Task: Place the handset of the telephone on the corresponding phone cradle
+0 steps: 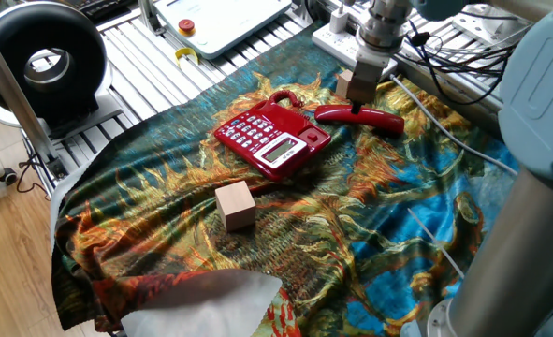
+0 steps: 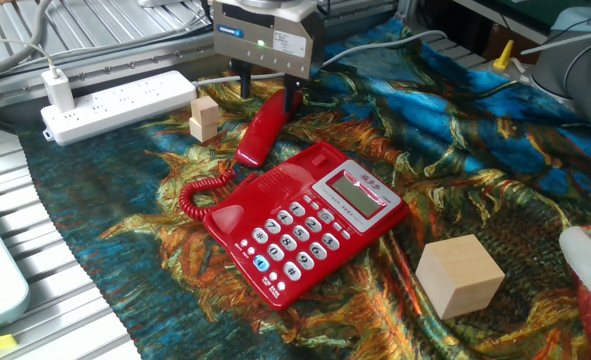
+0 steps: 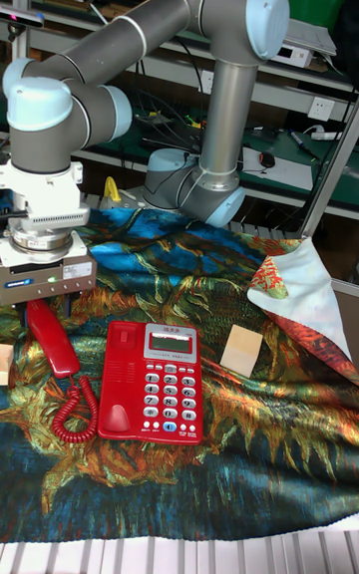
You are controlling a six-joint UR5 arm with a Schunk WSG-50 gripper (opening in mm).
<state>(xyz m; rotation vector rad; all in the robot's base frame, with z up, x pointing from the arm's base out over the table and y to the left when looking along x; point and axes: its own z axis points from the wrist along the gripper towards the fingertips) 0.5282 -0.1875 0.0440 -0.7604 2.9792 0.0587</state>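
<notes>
One handset (image 2: 261,128) lying on cloth beside phone (image 2: 305,218); gripper (image 2: 271,98) hovering over its middle, jaws spread astride. Centring before closing is advisable; cradle (image 2: 265,195) empty.

Red handset (image 2: 261,128) (off-cradle) on cloth beside red telephone (image 2: 300,217)

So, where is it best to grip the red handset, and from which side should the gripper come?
Probably from above, across the slim middle bar of the handset, which lies flat on the cloth beside the telephone. Its ends are bulkier. The gripper is already open astride its middle.
</notes>
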